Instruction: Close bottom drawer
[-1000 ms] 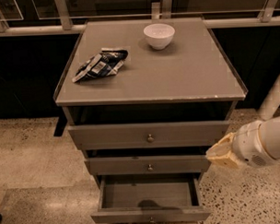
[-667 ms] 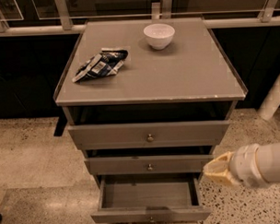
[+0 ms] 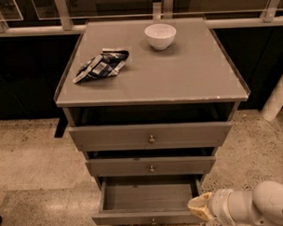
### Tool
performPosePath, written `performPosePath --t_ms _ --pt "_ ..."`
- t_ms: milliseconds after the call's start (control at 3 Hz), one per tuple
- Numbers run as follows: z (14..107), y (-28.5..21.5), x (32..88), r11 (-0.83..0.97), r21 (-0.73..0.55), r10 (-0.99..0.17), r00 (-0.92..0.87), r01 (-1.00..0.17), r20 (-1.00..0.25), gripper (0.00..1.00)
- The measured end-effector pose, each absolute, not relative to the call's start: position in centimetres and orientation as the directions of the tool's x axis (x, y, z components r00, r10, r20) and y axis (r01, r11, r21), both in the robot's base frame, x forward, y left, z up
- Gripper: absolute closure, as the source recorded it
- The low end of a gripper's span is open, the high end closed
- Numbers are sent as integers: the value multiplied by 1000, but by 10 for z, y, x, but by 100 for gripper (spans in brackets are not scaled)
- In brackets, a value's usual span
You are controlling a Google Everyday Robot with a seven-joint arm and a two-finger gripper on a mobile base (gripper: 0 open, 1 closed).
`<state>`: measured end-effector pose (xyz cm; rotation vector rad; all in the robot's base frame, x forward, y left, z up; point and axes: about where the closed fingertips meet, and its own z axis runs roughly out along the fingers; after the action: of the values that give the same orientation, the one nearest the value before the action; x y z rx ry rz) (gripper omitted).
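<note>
The bottom drawer (image 3: pixel 146 196) of the grey-brown cabinet is pulled out and open, its inside empty, its front panel (image 3: pixel 145 219) at the lower edge of the camera view. My gripper (image 3: pixel 199 207) is at the drawer's front right corner, close to or touching the front panel. The white arm (image 3: pixel 256 206) comes in from the lower right. The middle drawer (image 3: pixel 151 166) and the top drawer (image 3: pixel 150 136) above it stand slightly out.
On the cabinet top (image 3: pixel 191 76) are a white bowl (image 3: pixel 160 36) at the back and a crumpled dark snack bag (image 3: pixel 100 65) at the left. Speckled floor (image 3: pixel 31 160) lies around the cabinet. A white post (image 3: pixel 277 98) stands at the right.
My gripper and arm have moved down and a little left, from beside the middle drawer to the front right corner of the bottom drawer. The drawer still stands open.
</note>
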<state>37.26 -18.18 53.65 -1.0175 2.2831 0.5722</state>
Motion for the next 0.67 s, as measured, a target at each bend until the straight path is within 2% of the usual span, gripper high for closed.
performPosePath --t_ms 333,667 --pt "466 -183 381 677 182 -484 -618 -713 -620 100" --pt "454 -182 382 689 187 -471 -629 -700 -618 100"
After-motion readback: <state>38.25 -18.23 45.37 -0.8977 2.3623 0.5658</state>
